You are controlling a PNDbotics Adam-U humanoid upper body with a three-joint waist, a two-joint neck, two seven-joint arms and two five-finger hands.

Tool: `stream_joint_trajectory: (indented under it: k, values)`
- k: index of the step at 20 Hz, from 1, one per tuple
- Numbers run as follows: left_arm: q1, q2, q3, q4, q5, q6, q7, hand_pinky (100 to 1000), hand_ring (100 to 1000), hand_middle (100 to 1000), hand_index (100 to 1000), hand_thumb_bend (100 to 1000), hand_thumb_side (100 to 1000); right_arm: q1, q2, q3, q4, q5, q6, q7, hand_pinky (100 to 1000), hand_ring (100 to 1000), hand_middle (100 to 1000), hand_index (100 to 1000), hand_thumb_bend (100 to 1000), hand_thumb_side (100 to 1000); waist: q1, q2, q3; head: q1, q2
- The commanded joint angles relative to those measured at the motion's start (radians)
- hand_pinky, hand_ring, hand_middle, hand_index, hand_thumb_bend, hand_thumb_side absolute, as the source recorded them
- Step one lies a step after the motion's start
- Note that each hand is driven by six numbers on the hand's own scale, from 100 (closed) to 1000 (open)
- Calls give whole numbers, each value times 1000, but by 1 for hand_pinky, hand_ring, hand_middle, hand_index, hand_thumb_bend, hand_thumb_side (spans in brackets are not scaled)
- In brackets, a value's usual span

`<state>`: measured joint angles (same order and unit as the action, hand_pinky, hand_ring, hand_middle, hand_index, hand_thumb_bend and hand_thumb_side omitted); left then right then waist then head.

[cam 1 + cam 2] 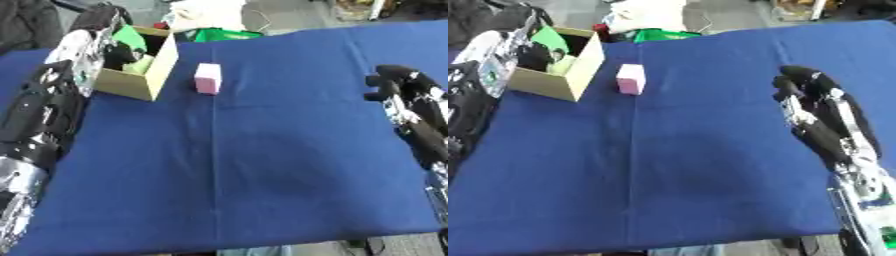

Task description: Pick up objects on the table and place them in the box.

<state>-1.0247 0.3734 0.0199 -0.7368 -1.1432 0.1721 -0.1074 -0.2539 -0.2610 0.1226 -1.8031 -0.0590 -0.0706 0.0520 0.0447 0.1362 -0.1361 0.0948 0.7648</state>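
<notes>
Blue cloth (262, 165), smooth with a faint lengthwise crease, covers the table. On it stands a small pink block (207, 78), rectangular and matte, upright just beside the cardboard box (156, 70). That box is open-topped, plain brown, with green items inside. Left hand (121, 54) reaches into the box; its finger state cannot be told. Right hand (802, 82), black, hovers well apart at the right, fingers curled, holding nothing.
</notes>
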Motion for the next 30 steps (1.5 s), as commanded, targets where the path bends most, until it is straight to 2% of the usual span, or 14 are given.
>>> stream_joint_trajectory:
  k: [1, 2, 3, 5, 7, 12, 17, 23, 30]
  values:
    - [-30, 14, 14, 19, -17, 17, 26, 621, 554, 587, 787, 489, 224, -7, -12, -7, -10, 1, -3, 0, 740, 837, 631, 795, 100, 434, -2, -12, -2, 0, 5]
    - [-30, 14, 13, 23, -29, 20, 30, 631, 571, 606, 796, 525, 253, -7, -12, -7, -10, 2, -3, 0, 740, 837, 631, 795, 100, 434, -2, -11, -2, 0, 5]
    - [-30, 12, 14, 25, -38, 23, 34, 647, 599, 641, 810, 604, 314, -8, -12, -7, -10, 2, -3, 1, 740, 837, 631, 795, 100, 434, -2, -10, -2, 0, 5]
    - [-33, 10, 17, 17, -49, 26, 44, 659, 621, 675, 824, 679, 368, -8, -12, -7, -10, 2, -3, 1, 740, 837, 631, 795, 100, 434, -3, -10, -3, 0, 5]
    - [-36, 9, 17, -5, -49, 22, 52, 663, 635, 691, 828, 704, 394, -8, -12, -7, -10, 2, -3, 1, 740, 837, 631, 795, 100, 434, -3, -10, -3, 0, 5]
    - [-54, 14, 7, -127, -13, -17, 33, 656, 635, 678, 822, 663, 381, -8, -12, -6, -10, 2, -3, 2, 740, 837, 631, 795, 100, 433, -4, -10, -4, 0, 5]
    - [-91, 15, -17, -204, 45, -83, -69, 667, 631, 648, 811, 627, 380, -9, -13, -3, -8, 2, -3, 5, 740, 837, 630, 795, 100, 433, -2, -10, -11, 4, 5]
    - [-129, -24, -31, -127, 66, -201, -201, 683, 634, 648, 806, 573, 335, -14, -15, 3, -9, 0, -3, 12, 740, 837, 630, 795, 100, 433, 2, -6, -35, 14, 5]
    - [-151, -78, -22, 0, 58, -309, -242, 717, 653, 664, 812, 535, 291, -22, -16, 10, -9, 0, -2, 20, 740, 838, 630, 795, 100, 435, 15, 4, -74, 24, 5]
